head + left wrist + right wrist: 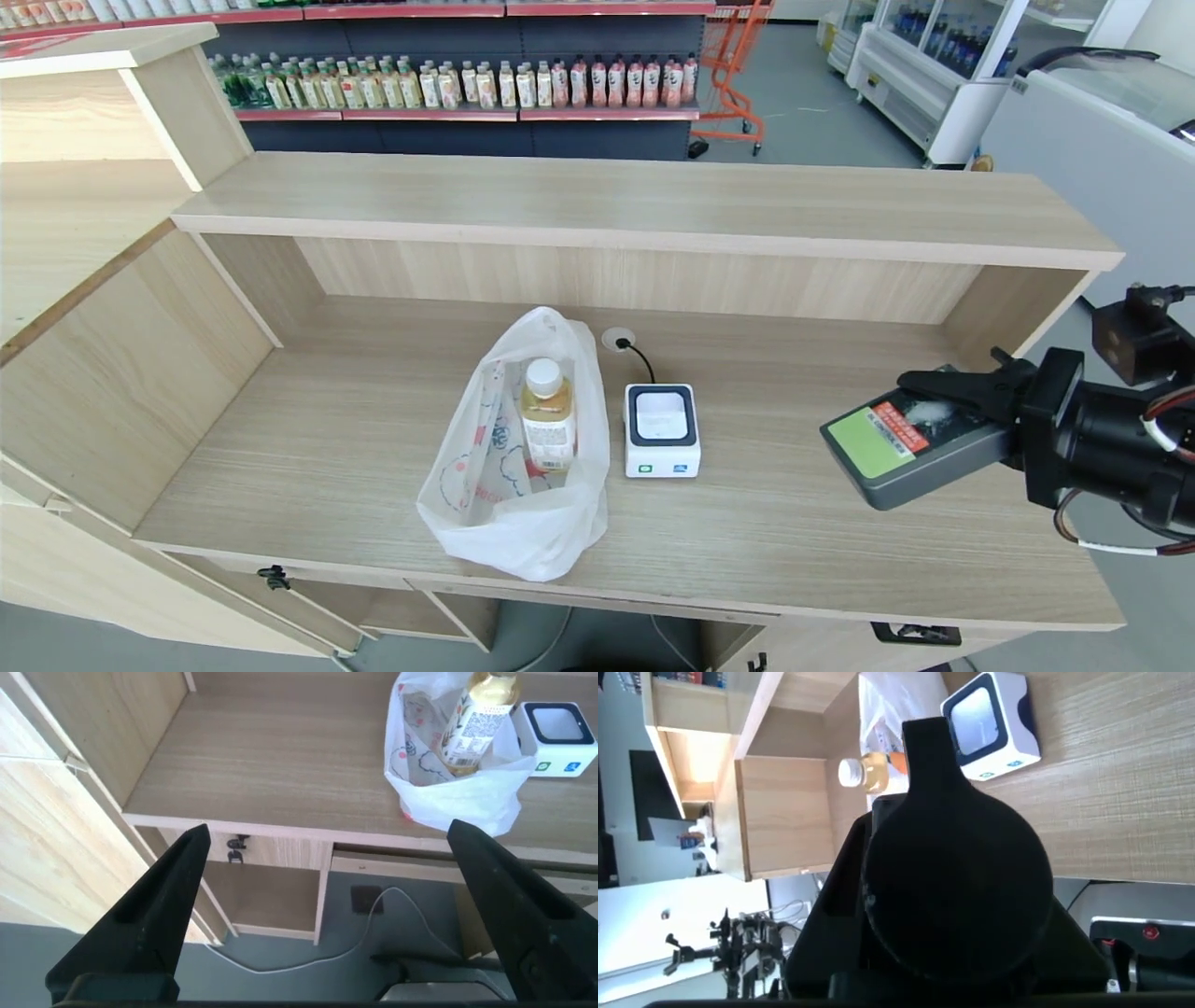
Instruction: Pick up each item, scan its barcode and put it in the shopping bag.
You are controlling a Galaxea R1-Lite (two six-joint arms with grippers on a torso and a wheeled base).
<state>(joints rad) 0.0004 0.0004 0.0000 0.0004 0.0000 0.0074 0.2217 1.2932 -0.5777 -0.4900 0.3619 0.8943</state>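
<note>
- Right claw (934, 401), at the frame's right edge, is clamped on a flat grey box (878, 457). The box's long axis points left toward the scanner (662, 429) at centre, well apart.
- Shopping bag (504, 523), with a bottle (547, 420) inside, lies just left of the scanner on the counter (794, 523).
- Left claw (329, 835) gapes wide off the counter's near edge, so the right arm is likely the one to scan.

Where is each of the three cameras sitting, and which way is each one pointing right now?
Head view: up on the robot, facing forward and down onto the counter; its right gripper, shut on a grey box, shows at right.
Left wrist view: off the counter's front edge, facing the shopping bag through the open left gripper.
Right wrist view: by the counter's right end, facing the scanner past its own dark gripper.
Shared: all three show shopping bag, bottle and scanner.
</note>
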